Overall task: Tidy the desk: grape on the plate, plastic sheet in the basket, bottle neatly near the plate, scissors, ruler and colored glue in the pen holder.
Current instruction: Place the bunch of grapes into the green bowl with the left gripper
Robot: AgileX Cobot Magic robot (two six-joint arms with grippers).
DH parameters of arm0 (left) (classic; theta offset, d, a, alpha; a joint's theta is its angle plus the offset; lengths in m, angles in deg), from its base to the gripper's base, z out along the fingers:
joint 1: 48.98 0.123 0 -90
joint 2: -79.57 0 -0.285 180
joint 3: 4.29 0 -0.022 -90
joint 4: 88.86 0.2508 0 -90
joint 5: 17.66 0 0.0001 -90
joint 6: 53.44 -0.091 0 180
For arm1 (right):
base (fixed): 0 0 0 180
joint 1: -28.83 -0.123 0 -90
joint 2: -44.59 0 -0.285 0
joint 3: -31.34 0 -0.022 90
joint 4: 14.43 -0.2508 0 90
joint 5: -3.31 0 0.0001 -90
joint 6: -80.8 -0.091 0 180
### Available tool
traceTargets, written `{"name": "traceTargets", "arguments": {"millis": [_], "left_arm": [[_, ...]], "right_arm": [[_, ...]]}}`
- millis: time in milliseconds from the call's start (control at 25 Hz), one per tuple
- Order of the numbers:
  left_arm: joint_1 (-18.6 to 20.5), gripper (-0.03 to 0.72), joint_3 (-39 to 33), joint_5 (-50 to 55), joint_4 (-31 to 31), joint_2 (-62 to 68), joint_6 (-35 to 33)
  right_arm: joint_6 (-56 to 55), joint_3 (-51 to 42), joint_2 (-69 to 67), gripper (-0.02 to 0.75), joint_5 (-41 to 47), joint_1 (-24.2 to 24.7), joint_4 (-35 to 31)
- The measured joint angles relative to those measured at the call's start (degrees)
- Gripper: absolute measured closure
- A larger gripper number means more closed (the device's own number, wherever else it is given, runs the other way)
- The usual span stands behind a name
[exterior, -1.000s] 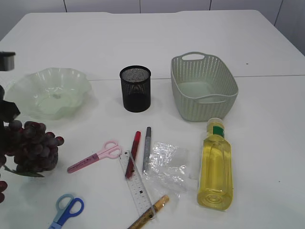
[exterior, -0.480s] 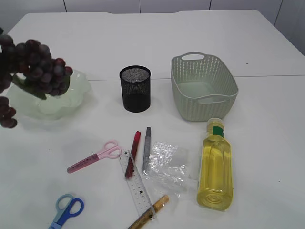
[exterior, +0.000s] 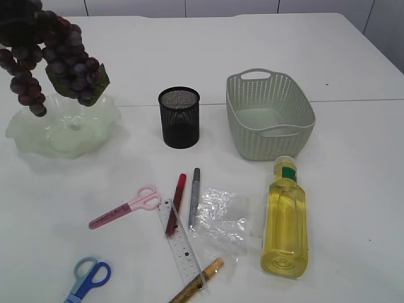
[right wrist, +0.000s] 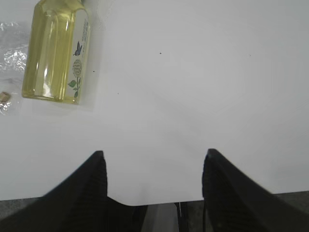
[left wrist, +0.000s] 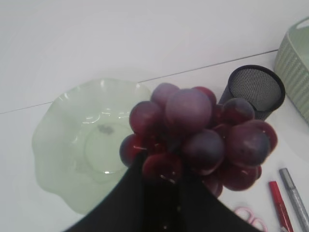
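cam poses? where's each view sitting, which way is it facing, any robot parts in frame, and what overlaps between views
Exterior: in front, slanting down across the table; left gripper visible at top left, with the lifted grape bunch.
Left wrist: on the left arm, looking down past the left gripper, shut on the grapes above the plate.
Right wrist: above the table, facing mostly down; right gripper open and empty, bottle ahead.
Shared: exterior and left wrist both show grapes, plate, pen holder.

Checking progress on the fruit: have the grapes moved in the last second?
Yes. The grapes rose from the table's left edge and now hang above the plate.

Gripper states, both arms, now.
Left gripper: closed on the grapes, above the plate.
Right gripper: open, empty.
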Motion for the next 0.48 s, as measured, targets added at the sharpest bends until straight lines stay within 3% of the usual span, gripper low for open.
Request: {"name": "traceTargets", "arguments": {"millis": [480], "left_arm": [[6.7,0.617,1.1,-13.3,0.1,11.6,1.8]], "right_arm": [[0.0,0.0,0.0,0.28,1.0,0.0,0.8]]}}
